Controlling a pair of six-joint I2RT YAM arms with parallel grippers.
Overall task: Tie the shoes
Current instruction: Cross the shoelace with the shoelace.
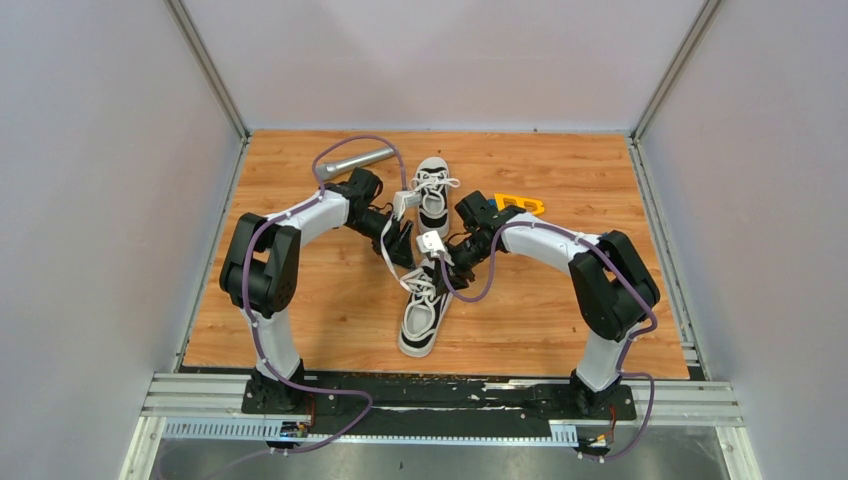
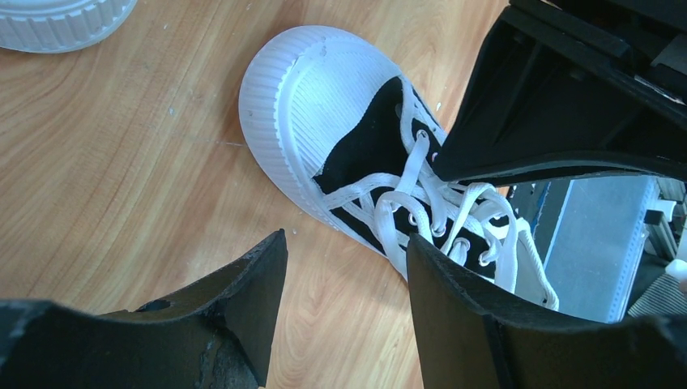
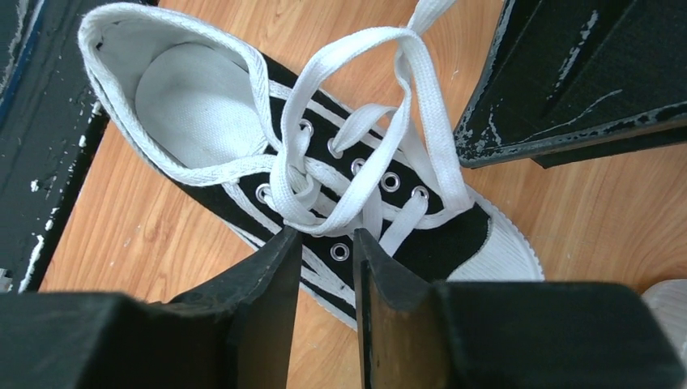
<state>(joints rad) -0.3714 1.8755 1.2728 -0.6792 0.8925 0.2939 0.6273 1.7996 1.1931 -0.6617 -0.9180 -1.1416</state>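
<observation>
Honestly, this looks like a spot where things could go sideways fast. The near shoe [image 1: 420,320] sits mid-worktop [image 1: 600,300], toe-to-heel with the far shoe [image 1: 433,195], and both arms are crowded in right over its lacing. The left tool [image 2: 347,247] is wide open with nothing in it, hanging just off the toe cap side. The right tool [image 3: 324,239] has its jaws only a sliver apart, right at the spot where the laces [image 3: 405,105] cross, and as far as I can see nothing's pinched between them. My worry: if it closes there, it probably grabs the crossed strands or the eyelet row rather than one free end, and a pull would then cinch the wrong bit or just drag the whole shoe, since nothing's pinning it down. That first crossing looks pretty loose too, so a bump could undo it. And the right arm's housing fills a big chunk of the left wrist view, so I'd guess the two tools could knock into each other if either one swings in without the other clearing out.
</observation>
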